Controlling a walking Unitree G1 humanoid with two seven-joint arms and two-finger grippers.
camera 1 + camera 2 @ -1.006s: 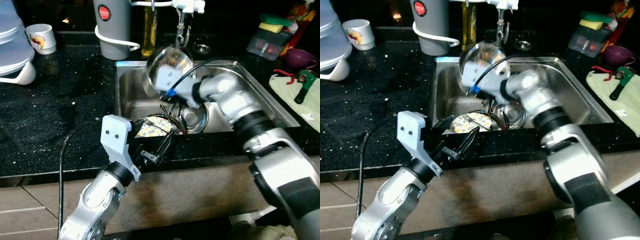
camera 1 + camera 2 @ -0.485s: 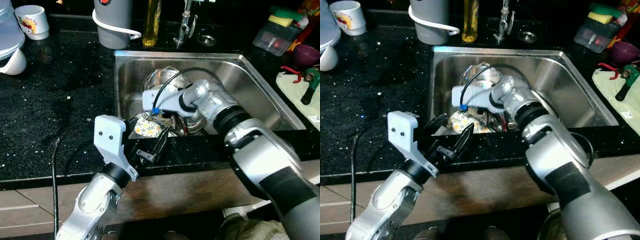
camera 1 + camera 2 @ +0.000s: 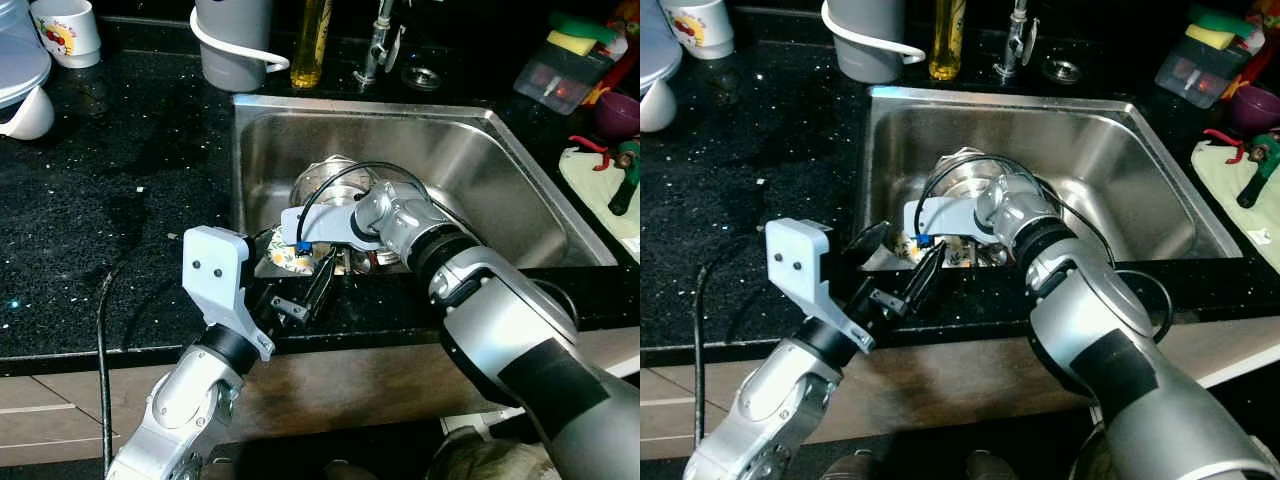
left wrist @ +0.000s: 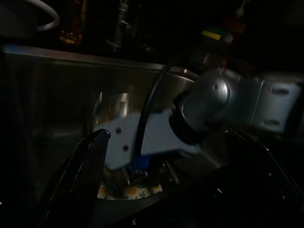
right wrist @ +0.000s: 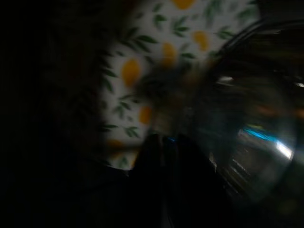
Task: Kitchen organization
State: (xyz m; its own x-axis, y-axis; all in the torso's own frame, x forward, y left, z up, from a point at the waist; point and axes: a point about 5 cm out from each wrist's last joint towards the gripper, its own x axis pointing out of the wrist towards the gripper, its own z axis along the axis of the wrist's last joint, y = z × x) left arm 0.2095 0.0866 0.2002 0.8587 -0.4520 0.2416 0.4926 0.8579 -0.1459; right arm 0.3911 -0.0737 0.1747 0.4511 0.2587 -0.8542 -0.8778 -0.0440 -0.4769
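Sink: rectangular stainless steel sink [image 3: 500, 165] set into black speckled stone counter [image 3: 110, 200], holding a pile of dishes toward its front left

Dishes: round shiny metal bowl [image 3: 965, 170] lying in the pile, beside a white plate with yellow lemon and green leaf print [image 3: 285, 262] near the front wall of the sink; same print seen close and blurred in the right wrist view [image 5: 142, 71]

Right gripper: reaching down into the sink among the dishes, silver wrist block and black cable over the metal bowl; tip [image 3: 325, 268] down by the lemon-print plate; cannot tell whether its fingers are apart or closed, nor whether anything is held

Left gripper: [image 3: 300, 295] hovering over the front edge of the counter just before the sink, pointing toward the dishes; two long black fingers [image 4: 80, 171] spread wide apart, nothing between them

Behind the sink: chrome tap [image 3: 378, 45], tall bottle of yellow liquid [image 3: 312, 40], grey cylindrical canister with a white handle loop [image 3: 232, 40]

Left of the counter: white mug with a cartoon print [image 3: 65, 30] at the back, pale lidded vessel [image 3: 20, 70] near it

Right of the sink: clear plastic box with a yellow and green sponge [image 3: 565, 65], purple cup [image 3: 620, 110], pale green cloth [image 3: 600, 190] with a green-handled tool [image 3: 625, 170] lying on it
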